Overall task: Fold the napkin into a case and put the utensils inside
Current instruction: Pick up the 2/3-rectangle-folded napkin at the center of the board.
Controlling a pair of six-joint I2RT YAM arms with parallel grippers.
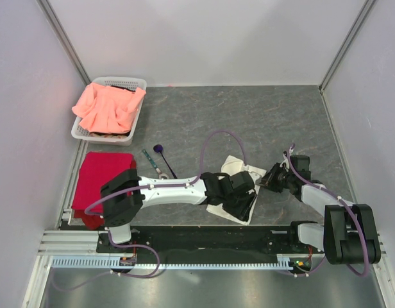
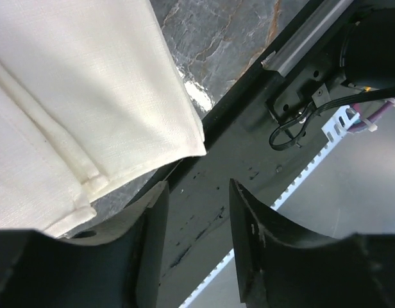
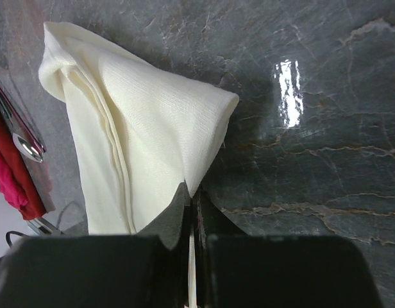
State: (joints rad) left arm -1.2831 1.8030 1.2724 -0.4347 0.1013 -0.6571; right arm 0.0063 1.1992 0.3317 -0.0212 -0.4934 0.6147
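The napkin [image 1: 235, 166] lies on the near, right-of-middle part of the grey counter [image 1: 281, 122], between the two grippers. It is plain cream cloth, folded into several layers. From the right wrist it reads as a rough wedge [image 3: 140, 128], with stacked edges running down its left side and a rounded corner at the far right. From the left wrist, doubled hems [image 2: 69, 167] show along its near side.

The right gripper [image 3: 191, 196] is closed tight on the napkin's right edge, a thin strip of cloth pinched between its fingers. In the top view it sits at the napkin's right side [image 1: 271, 176].

The left gripper [image 2: 194, 215] stands open, nothing between its fingers. It hovers at the napkin's near corner [image 1: 245, 204], just short of the black rail [image 2: 210, 179] along the counter's near edge.

The utensils [image 1: 158, 149] lie to the left of the napkin, apart from it, just right of a red cloth [image 1: 101, 176]. A white basket [image 1: 138, 83] holding a pink cloth [image 1: 108, 106] sits at the far left.
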